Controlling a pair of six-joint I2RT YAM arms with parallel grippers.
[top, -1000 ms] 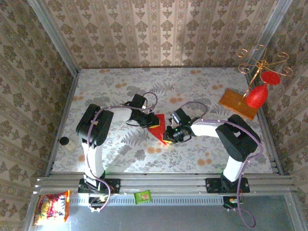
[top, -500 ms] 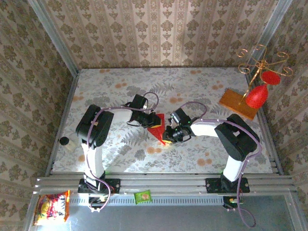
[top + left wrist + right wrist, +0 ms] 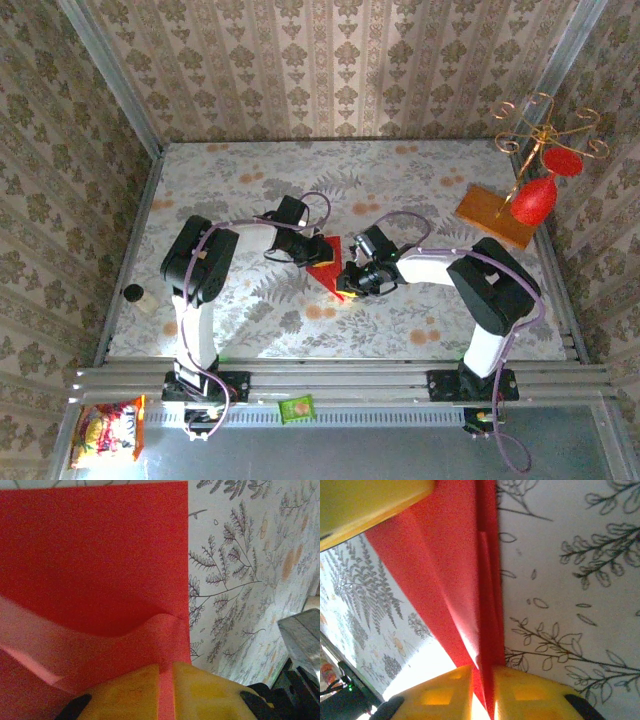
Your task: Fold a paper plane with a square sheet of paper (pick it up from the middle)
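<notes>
One red sheet of paper (image 3: 327,268) (image 3: 95,555) (image 3: 455,570), folded into a narrow shape with layered creases, sits at the middle of the tabletop (image 3: 250,170), pinched from both sides. The left gripper (image 3: 318,250) (image 3: 166,667) has its yellow jaws closed on a buckled edge, the right gripper (image 3: 345,283) (image 3: 484,672) on the folded ridge. Well apart, near the far right corner, one wooden board (image 3: 490,215) carries one red goblet ornament (image 3: 532,200). One small dark object (image 3: 133,293) sits at the left edge.

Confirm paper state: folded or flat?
Folded. Right wrist view: the paper shows overlapping layers along a crease. From above it is a small triangle between left tool and right tool.
</notes>
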